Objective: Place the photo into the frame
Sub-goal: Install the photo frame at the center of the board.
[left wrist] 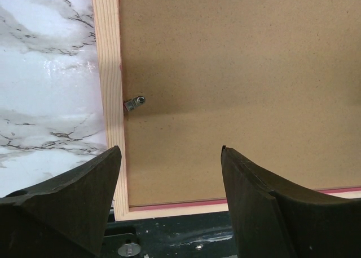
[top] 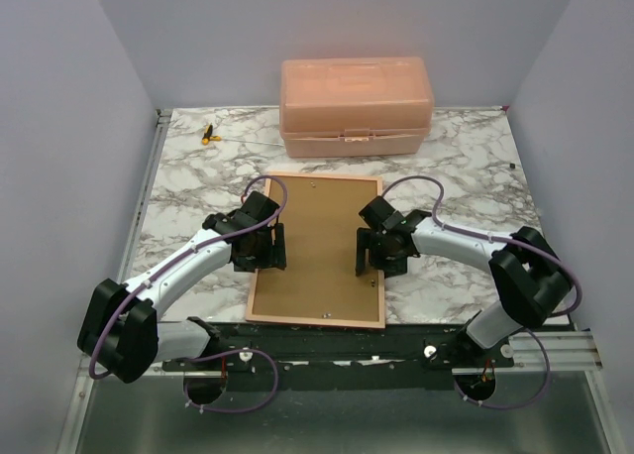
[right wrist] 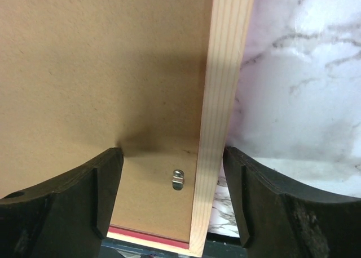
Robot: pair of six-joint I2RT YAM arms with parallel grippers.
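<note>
The frame [top: 258,276] lies face down on the marble table, its light wood border around the brown backing board [top: 322,246]. The photo is hidden. My left gripper [top: 281,246] is open and empty at the frame's left edge; in the left wrist view its fingers [left wrist: 73,201] straddle the left border [left wrist: 107,72], near a small metal clip [left wrist: 134,103]. My right gripper [top: 359,253] is open and empty at the right edge; in the right wrist view its fingers [right wrist: 265,201] straddle the right border [right wrist: 223,100], with a metal clip [right wrist: 177,179] between them.
A salmon-pink lidded plastic box [top: 355,105] stands at the back centre. A small yellow and black item [top: 207,133] lies at the back left. The black rail [top: 396,340] runs along the table's near edge, just below the frame.
</note>
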